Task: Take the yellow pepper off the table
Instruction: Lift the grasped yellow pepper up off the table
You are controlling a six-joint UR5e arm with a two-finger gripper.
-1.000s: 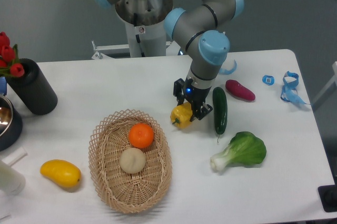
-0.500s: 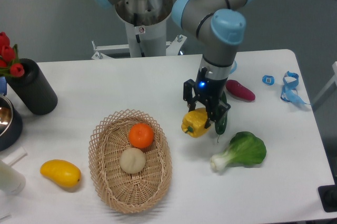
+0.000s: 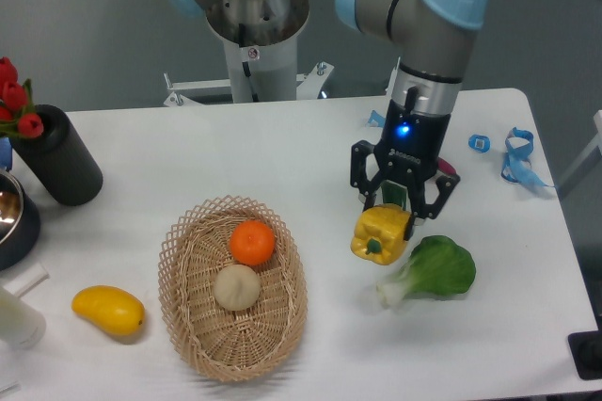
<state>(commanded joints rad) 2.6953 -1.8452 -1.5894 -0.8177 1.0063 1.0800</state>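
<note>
Now the pincer [image 3: 396, 216] is pinching the yellow pepper [image 3: 381, 235] above the white bench [image 3: 188, 156].

Its two dark fingers are gripping the pepper's top from either side, and the pepper is hanging just left of the leafy green bok choy [image 3: 433, 269], which is lying on the bench. To the left, a wicker basket [image 3: 233, 285] is holding an orange [image 3: 252, 242] and a pale round fruit [image 3: 236, 286], while a yellow mango-like fruit [image 3: 108, 311] is lying further left. Behind the arm, a purple vegetable [image 3: 446, 168] is showing only partly.
</note>
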